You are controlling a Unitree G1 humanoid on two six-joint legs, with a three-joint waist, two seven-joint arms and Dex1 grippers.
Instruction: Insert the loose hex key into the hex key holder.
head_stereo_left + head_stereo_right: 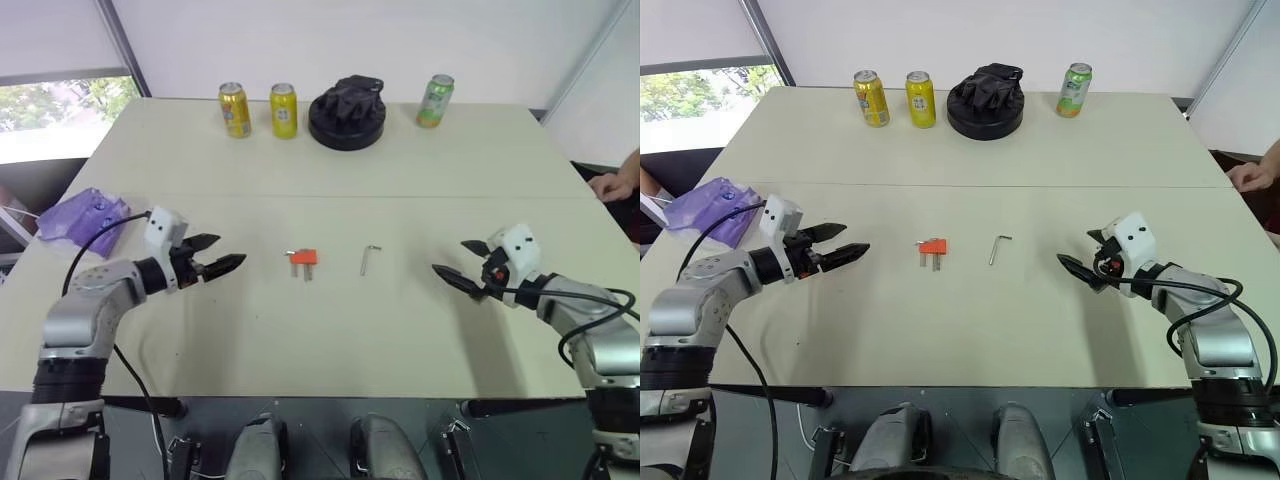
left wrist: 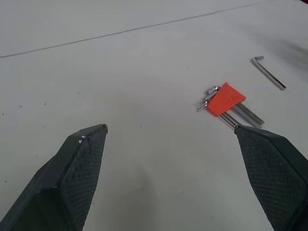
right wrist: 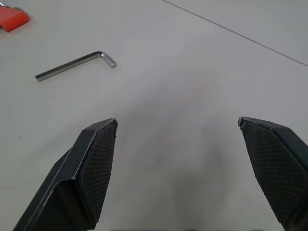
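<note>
The loose hex key [image 1: 369, 259] lies flat near the middle of the table, a thin silver L-shaped rod, also seen in the right wrist view [image 3: 74, 64]. Just to its left lies the hex key holder [image 1: 304, 260], a small orange block with short keys sticking out [image 2: 225, 99]. My left gripper [image 1: 217, 254] hovers open to the left of the holder, pointing toward it. To the right of the loose key my right gripper [image 1: 462, 262] is open as well, with nothing between its fingers.
Along the table's far edge stand two yellow cans [image 1: 235, 109] [image 1: 284, 110], a black round object [image 1: 348, 112] and a green can [image 1: 435, 101]. A purple bag [image 1: 85, 218] lies at the left edge. A person's hand [image 1: 617, 183] rests at the right edge.
</note>
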